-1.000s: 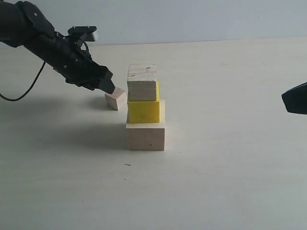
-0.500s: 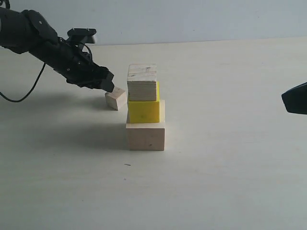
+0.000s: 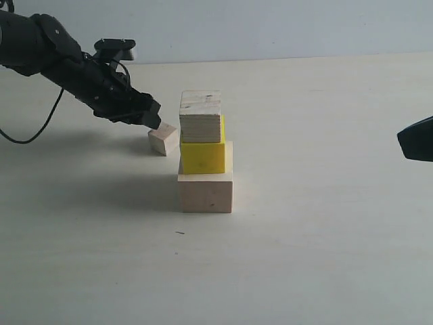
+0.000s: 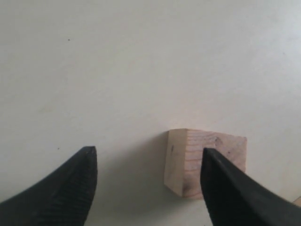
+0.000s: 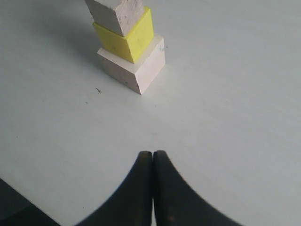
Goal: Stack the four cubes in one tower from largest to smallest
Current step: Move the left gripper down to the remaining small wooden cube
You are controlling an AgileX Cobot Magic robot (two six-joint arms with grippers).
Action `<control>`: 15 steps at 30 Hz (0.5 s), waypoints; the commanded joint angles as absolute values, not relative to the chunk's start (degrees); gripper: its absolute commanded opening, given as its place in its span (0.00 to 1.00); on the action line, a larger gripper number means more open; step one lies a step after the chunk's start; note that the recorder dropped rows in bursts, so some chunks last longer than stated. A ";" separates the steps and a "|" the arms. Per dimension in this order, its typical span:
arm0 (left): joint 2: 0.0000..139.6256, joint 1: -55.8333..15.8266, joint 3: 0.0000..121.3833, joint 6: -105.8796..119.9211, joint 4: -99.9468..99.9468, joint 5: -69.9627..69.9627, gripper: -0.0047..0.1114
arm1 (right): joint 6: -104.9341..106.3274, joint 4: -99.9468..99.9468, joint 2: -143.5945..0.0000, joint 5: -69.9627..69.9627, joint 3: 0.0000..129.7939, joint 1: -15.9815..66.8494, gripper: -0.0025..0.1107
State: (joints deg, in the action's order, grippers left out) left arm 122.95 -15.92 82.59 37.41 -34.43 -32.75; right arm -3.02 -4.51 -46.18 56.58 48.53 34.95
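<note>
The step in hand appeared to be the pickup of the last piece. In the centre of the exterior view the tower [image 3: 203, 156] already stood three high: the large pale cube [image 3: 205, 191] at the base, the yellow cube [image 3: 202, 157] on it and the plywood cube [image 3: 200, 116] on top. The smallest pale cube [image 3: 164, 140] lay on the table [image 3: 325, 257] just left of and behind the tower. The left gripper [image 3: 153, 124] reached down from the upper left to that cube. In the left wrist view its fingers [image 4: 61, 193] stood well apart and held nothing, and the cube sat close against one finger rather than centred in the gap. The next move probably called for shifting sideways to centre the cube, closing on it, lifting clear of the plywood top and setting it down squarely without nudging the stack. The right gripper [image 3: 416, 139] waited at the right edge, its fingers pressed together on nothing. The table was a plain, pale matte surface. A light blank wall [image 3: 270, 27] ran along the top of the frame, and a black cable [image 3: 27, 135] looped at the left.
</note>
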 commanded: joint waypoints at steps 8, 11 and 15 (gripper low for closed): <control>122.70 -15.95 82.58 37.18 -35.08 -37.39 0.57 | -3.10 -4.52 -45.99 55.98 48.36 34.97 0.02; 122.70 -15.95 82.58 37.18 -35.26 -37.04 0.57 | -3.10 -4.52 -45.99 55.98 48.36 34.97 0.02; 122.70 -15.95 82.58 37.18 -36.34 -35.24 0.57 | -3.10 -4.52 -45.99 55.98 48.36 34.97 0.02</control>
State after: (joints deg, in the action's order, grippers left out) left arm 122.95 -15.92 82.59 37.41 -35.18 -36.80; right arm -3.02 -4.51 -46.18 56.58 48.53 34.95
